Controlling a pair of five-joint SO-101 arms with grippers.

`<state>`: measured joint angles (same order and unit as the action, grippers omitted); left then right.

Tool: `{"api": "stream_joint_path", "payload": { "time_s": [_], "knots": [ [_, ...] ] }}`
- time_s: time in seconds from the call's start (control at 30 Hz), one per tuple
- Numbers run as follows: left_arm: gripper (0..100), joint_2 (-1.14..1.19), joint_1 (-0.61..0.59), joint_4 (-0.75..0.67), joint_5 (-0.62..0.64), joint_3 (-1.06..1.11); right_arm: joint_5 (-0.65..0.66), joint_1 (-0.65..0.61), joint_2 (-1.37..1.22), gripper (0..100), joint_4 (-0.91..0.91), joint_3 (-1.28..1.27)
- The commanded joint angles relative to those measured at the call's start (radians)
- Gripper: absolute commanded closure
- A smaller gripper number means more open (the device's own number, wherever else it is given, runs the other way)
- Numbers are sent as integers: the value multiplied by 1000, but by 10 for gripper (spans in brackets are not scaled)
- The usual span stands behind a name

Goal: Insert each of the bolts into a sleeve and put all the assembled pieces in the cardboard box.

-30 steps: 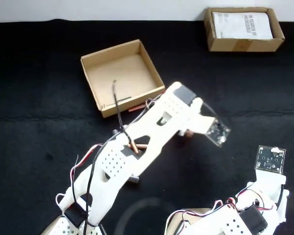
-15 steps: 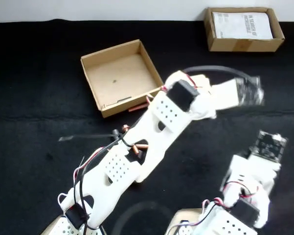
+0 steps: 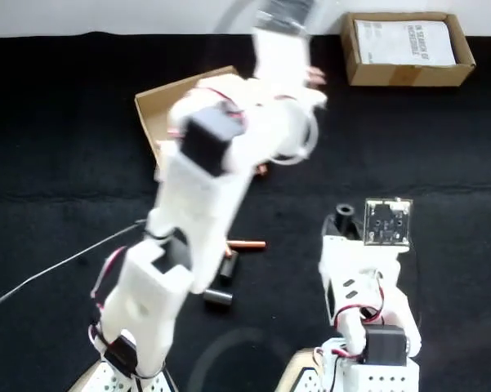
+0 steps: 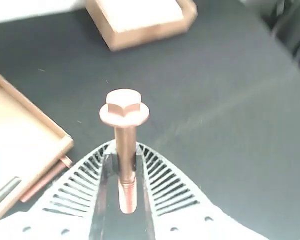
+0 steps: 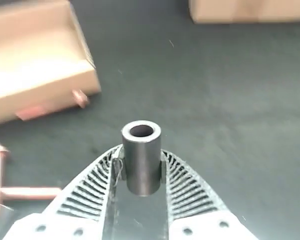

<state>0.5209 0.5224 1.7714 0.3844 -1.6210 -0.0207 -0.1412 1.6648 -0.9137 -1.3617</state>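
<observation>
My left gripper is shut on a copper bolt, gripped by the shank with the hex head pointing away from the fingers. In the high view the left arm is raised over the open cardboard box. My right gripper is shut on a black sleeve held upright with its bore showing. That sleeve stands out at the front right of the table. Two loose bolts and two loose sleeves lie on the mat in front of the box.
A second cardboard box holding a printed sheet stands at the back right. Another bolt lies against the open box's front wall. The black mat between the right arm and the back box is bare.
The left arm has swung up and back toward the open box with the bolt. The right arm has shifted left and toward the table's middle, carrying the sleeve.
</observation>
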Motion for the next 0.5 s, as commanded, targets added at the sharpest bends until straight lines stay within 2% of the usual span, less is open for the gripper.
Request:
{"api": "stream_joint_path", "payload": {
  "time_s": [0.0, 0.13, 0.2, 0.37, 0.47],
  "knots": [
    [992, -174, -38, 11, 15, -16, -26, -124, 5, 991, 25, 91],
    [992, -423, -33, 12, -26, 194, -23, -208, 4, 991, 25, 128],
    [992, -588, -27, 9, -74, 403, -21, -214, 4, 991, 25, 142],
    [992, -1007, -19, 2, -86, 989, -20, -216, 4, 991, 19, 170],
    [992, -1193, -24, -77, -86, 1277, -20, -219, 4, 991, 22, 173]
  ]
}}
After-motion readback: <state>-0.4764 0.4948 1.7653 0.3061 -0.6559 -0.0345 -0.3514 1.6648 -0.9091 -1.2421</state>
